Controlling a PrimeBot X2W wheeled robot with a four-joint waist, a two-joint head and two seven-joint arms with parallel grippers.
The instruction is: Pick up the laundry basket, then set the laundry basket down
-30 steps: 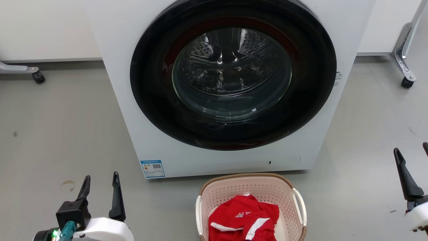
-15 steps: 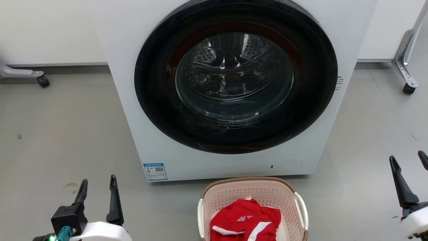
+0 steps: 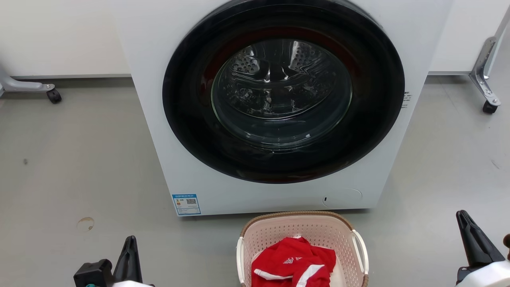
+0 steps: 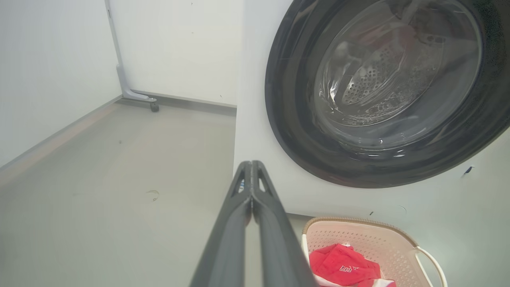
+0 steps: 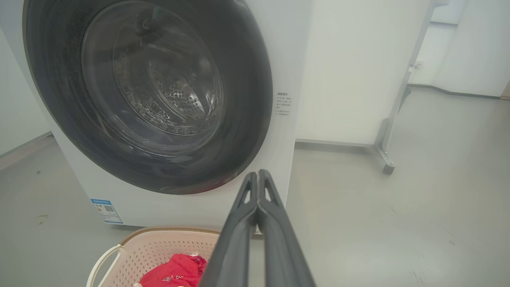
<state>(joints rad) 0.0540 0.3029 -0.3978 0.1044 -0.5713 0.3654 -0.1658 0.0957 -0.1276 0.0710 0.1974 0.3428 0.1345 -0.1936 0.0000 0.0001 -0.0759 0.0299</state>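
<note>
jaws both now closed, empty | laundry basket lies between them, touching neither

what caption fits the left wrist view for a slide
Shut left gripper before the washer, basket with red shirt at lower right.

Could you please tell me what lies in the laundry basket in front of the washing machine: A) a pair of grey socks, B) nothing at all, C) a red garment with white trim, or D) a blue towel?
C: a red garment with white trim lies crumpled inside the laundry basket.
</note>
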